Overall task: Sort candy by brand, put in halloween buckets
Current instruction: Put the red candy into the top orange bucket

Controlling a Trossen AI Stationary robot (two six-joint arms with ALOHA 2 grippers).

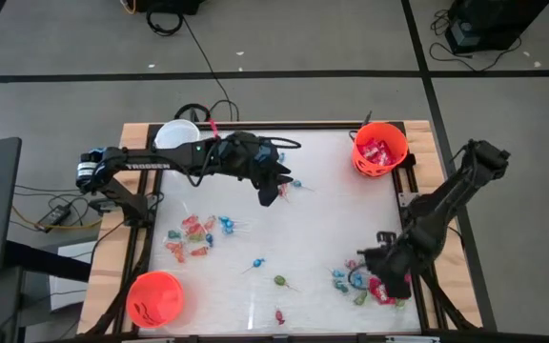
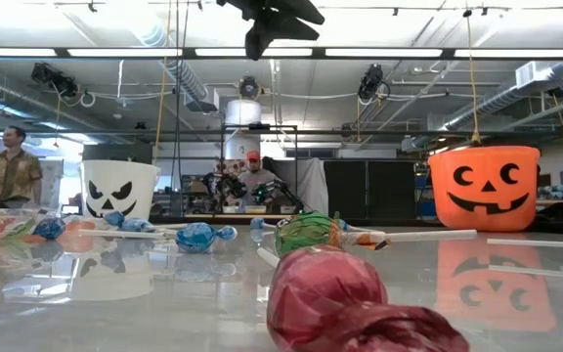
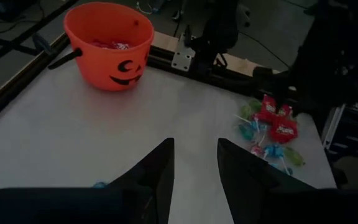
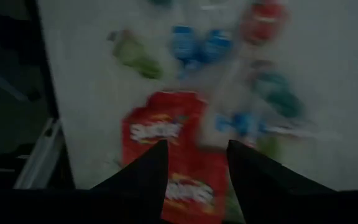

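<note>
Beside orange bucket [image 1: 380,150] (candy-filled), cables [image 1: 193,57]

Candy [image 1: 196,235] scattered on table; 1 white [image 1: 176,135], 2 orange buckets [image 1: 380,150] upright.

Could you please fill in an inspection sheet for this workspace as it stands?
Surface: glossy white tabletop in a wooden frame.
Job's things: round white plastic pail at the far left corner; orange pumpkin-face pail at the far right, holding red packets; second orange pail near left; wrapped sweets scattered.
Clutter: nothing seen.
Grippers: left hand open, above mid-table; right hand open over a red rectangular packet.
Cables: black leads on the floor.
Surroundings: people beyond the table.
</note>
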